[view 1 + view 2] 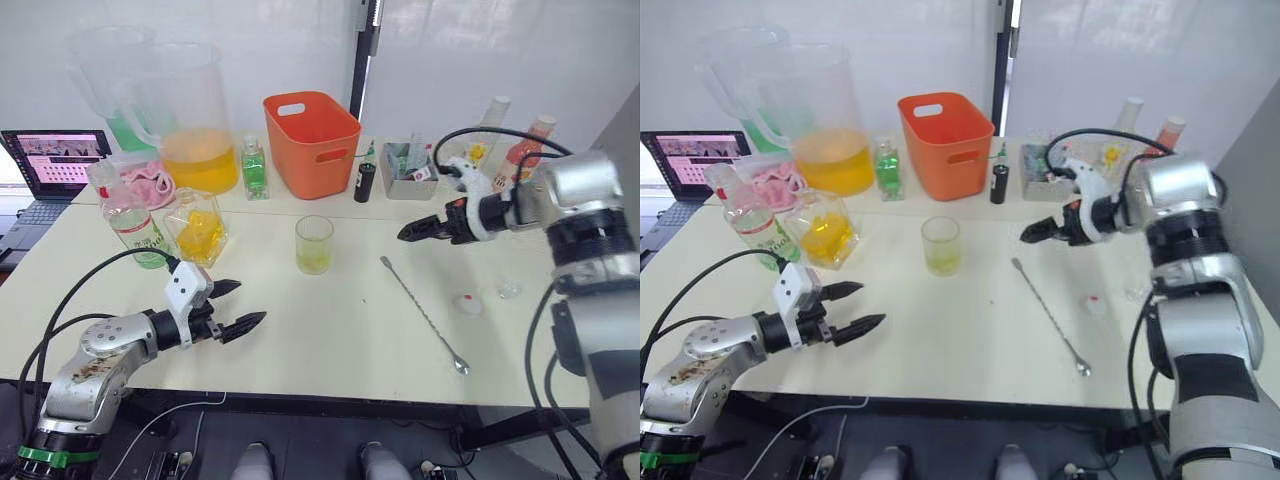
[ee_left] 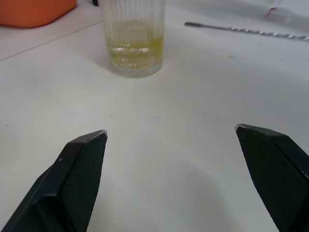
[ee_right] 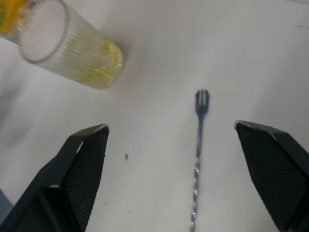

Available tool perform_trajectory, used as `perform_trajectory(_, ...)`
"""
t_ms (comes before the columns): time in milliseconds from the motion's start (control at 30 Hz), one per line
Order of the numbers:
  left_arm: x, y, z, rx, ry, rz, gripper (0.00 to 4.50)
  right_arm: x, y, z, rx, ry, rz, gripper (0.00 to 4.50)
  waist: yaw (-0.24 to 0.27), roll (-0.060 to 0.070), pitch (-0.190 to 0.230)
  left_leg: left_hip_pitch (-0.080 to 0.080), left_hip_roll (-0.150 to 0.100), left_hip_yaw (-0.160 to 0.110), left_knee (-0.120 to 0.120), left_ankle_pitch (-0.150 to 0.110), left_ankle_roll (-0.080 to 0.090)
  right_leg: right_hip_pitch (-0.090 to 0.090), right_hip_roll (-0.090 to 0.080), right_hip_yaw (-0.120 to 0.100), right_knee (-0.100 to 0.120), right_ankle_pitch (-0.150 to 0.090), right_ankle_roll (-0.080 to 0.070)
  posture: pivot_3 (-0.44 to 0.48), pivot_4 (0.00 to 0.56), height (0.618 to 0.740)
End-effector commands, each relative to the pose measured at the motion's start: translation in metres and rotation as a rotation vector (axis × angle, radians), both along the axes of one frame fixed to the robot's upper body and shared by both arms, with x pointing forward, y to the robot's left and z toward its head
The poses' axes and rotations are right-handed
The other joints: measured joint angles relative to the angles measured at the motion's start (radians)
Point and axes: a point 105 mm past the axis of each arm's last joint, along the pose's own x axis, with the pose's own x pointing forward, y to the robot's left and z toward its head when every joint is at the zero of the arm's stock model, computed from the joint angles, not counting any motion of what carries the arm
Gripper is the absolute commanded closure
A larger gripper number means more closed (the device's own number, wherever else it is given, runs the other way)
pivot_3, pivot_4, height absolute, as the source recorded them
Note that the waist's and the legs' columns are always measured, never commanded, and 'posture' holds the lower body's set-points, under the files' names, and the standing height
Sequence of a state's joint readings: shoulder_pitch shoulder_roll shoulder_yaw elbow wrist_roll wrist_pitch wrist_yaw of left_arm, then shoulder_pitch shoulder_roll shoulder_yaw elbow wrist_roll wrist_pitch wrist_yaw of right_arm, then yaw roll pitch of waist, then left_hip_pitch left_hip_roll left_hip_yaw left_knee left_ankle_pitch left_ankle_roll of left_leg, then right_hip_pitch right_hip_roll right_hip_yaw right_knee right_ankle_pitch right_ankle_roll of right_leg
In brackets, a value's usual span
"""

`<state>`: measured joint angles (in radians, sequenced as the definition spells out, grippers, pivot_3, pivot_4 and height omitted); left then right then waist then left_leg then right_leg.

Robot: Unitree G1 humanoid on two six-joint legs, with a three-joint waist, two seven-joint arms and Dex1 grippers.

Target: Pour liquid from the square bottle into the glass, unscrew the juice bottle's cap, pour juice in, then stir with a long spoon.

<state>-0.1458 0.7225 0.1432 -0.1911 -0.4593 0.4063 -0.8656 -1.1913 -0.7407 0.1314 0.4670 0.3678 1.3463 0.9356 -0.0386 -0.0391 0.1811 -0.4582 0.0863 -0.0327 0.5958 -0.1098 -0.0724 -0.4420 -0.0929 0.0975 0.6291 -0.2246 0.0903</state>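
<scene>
Long spoon lay flat on the worktop, nearer the right tool than the left.

The worktop [image 1: 330,330] carried the juice bottle [image 1: 128,222] and the square bottle [image 1: 198,228] upright, well to the left of the glass [image 1: 314,245], which held a shallow layer of yellow liquid. The long spoon [image 1: 421,314] lay to the right of the glass, its long axis running diagonally, bowl end toward the near edge. The cap [image 1: 466,304] rested just beyond the spoon from the glass. The right tool [image 1: 418,231] hovered released above the spoon's far end, holding nothing; the left tool [image 1: 240,306] hung released, empty, well apart. In my judgement, stirring falls to the right arm.
</scene>
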Motion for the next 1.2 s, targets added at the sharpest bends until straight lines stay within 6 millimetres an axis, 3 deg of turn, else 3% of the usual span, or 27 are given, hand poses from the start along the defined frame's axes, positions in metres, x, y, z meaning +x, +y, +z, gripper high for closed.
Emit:
perform_trajectory(33, 0.001, 0.026, 0.017, 0.004, -0.066, 0.033, 0.0, -0.013, 0.003, 0.032, 0.064, -0.328, 0.074, 0.07, -0.001, 0.0, 0.0, 0.0, 0.0, 0.0, 0.0, 0.0, 0.0, 0.0, 0.0, 0.0, 0.0, 0.0, 0.0, 0.0, 0.15, 0.717)
perform_trajectory(133, 0.001, 0.052, 0.011, 0.057, -0.023, 0.077, 0.0, -0.032, -0.001, 0.046, 0.106, -0.584, 0.058, 0.07, -0.005, 0.001, 0.0, 0.0, 0.0, 0.0, -0.001, 0.0, 0.0, -0.001, 0.0, 0.0, 0.001, 0.0, 0.002, 0.0, 0.15, 0.717)
perform_trajectory(233, -0.001, 0.07, 0.007, 0.096, -0.008, 0.107, 0.0, -0.05, -0.005, 0.054, 0.201, -0.722, 0.059, 0.07, -0.008, 0.001, 0.0, 0.001, 0.0, 0.0, -0.001, 0.0, 0.0, -0.001, 0.0, 0.0, 0.001, 0.0, 0.002, 0.0, 0.15, 0.717)
perform_trajectory(333, -0.003, 0.1, 0.003, 0.12, 0.012, 0.172, 0.0, -0.064, -0.038, 0.04, 0.272, -0.761, -0.01, 0.07, -0.003, 0.001, 0.0, 0.003, 0.0, 0.0, -0.001, 0.0, 0.0, 0.002, 0.0, 0.0, 0.0, 0.0, 0.001, 0.0, 0.15, 0.717)
perform_trajectory(400, -0.006, 0.117, 0.001, 0.115, 0.013, 0.211, 0.0, -0.072, -0.059, 0.019, 0.179, -0.772, -0.053, 0.07, 0.008, -0.003, -0.002, 0.003, 0.0, 0.0, -0.001, 0.0, 0.0, 0.003, 0.0, 0.0, -0.001, -0.004, -0.005, 0.0, 0.15, 0.717)
perform_trajectory(567, -0.016, 0.139, -0.014, 0.123, 0.053, 0.267, 0.0, -0.097, -0.09, -0.022, 0.021, -0.761, -0.076, 0.07, 0.012, -0.002, -0.003, 0.004, 0.0, 0.002, -0.001, 0.0, 0.0, 0.003, -0.002, 0.0, -0.001, -0.004, -0.006, 0.0, 0.15, 0.717)
perform_trajectory(767, -0.021, 0.155, -0.026, 0.151, 0.056, 0.337, 0.0, -0.12, -0.117, -0.047, -0.048, -0.722, -0.124, 0.07, 0.001, -0.002, -0.003, 0.011, 0.0, 0.002, -0.001, -0.005, -0.008, 0.008, -0.002, 0.0, 0.0, -0.004, -0.006, 0.0, 0.15, 0.717)
perform_trajectory(967, -0.02, 0.161, -0.027, 0.157, 0.027, 0.356, 0.0, -0.128, -0.136, -0.07, -0.08, -0.683, -0.163, 0.07, -0.006, -0.002, -0.003, 0.018, 0.0, 0.002, -0.001, -0.006, -0.01, 0.015, -0.003, 0.0, -0.001, -0.004, -0.007, 0.0, 0.15, 0.717)
perform_trajectory(1200, -0.015, 0.156, -0.023, 0.137, 0.004, 0.36, 0.0, -0.132, -0.134, -0.083, -0.074, -0.674, -0.149, 0.07, -0.006, -0.002, -0.003, 0.018, 0.0, 0.002, -0.001, -0.006, -0.01, 0.015, -0.003, 0.0, -0.001, -0.004, -0.007, 0.0, 0.15, 0.717)
